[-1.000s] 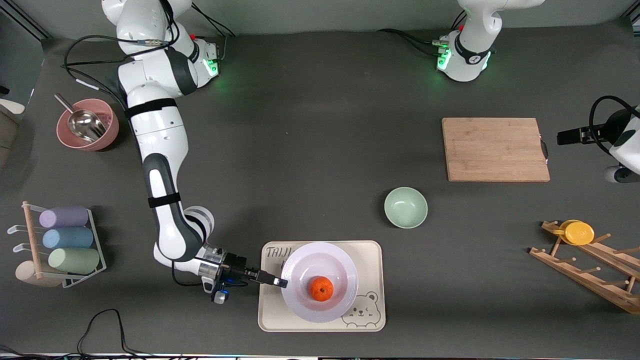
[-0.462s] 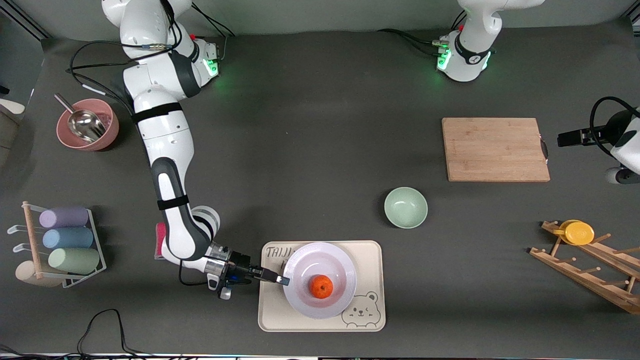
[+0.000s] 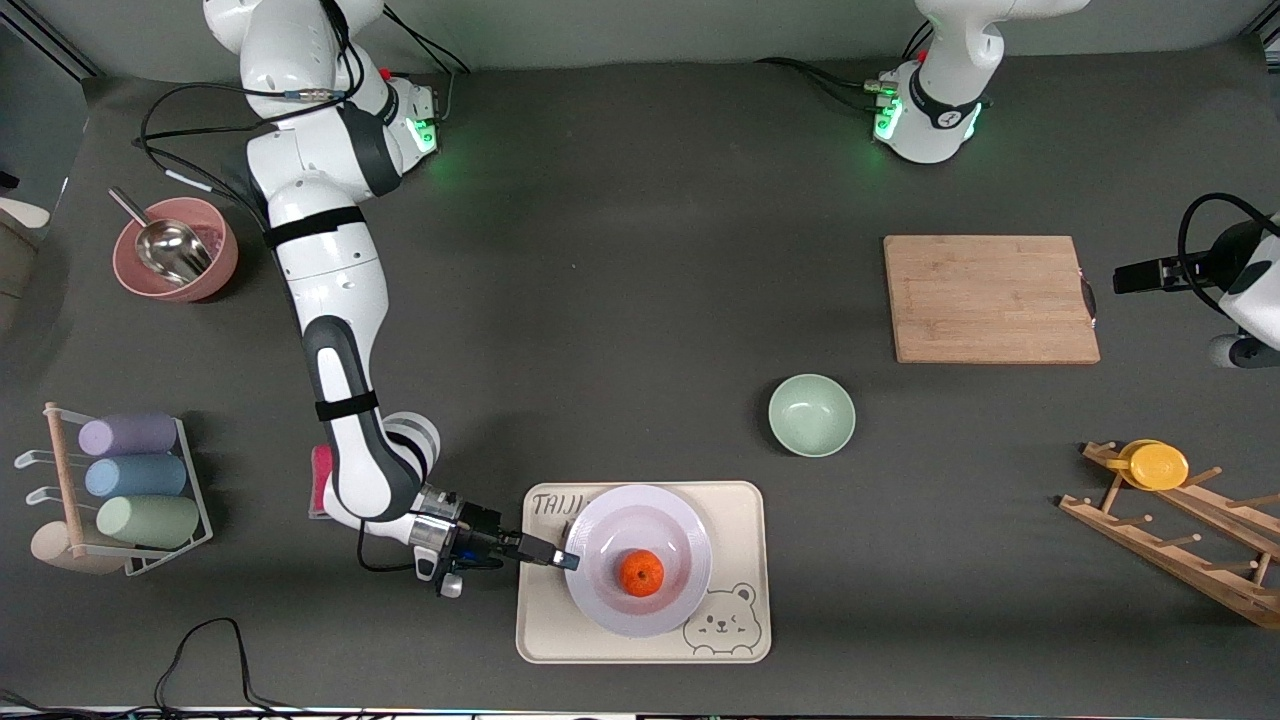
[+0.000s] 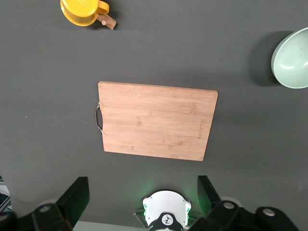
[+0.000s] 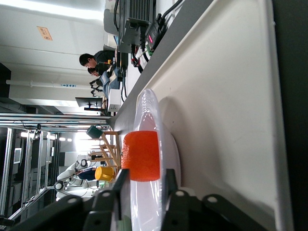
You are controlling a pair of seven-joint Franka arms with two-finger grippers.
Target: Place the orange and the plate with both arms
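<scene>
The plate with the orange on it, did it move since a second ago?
Yes. The right end effector, at the plate rim, set it down onto the bear tray; the orange came along. Its fingers are just starting to loosen. The left end effector stayed open, waiting above the cutting board.

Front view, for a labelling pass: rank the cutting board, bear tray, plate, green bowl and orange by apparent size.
1. Bear tray
2. Cutting board, only slightly smaller than the tray
3. Plate
4. Green bowl
5. Orange

All lie on the table at similar range, so the order seems safe.
</scene>
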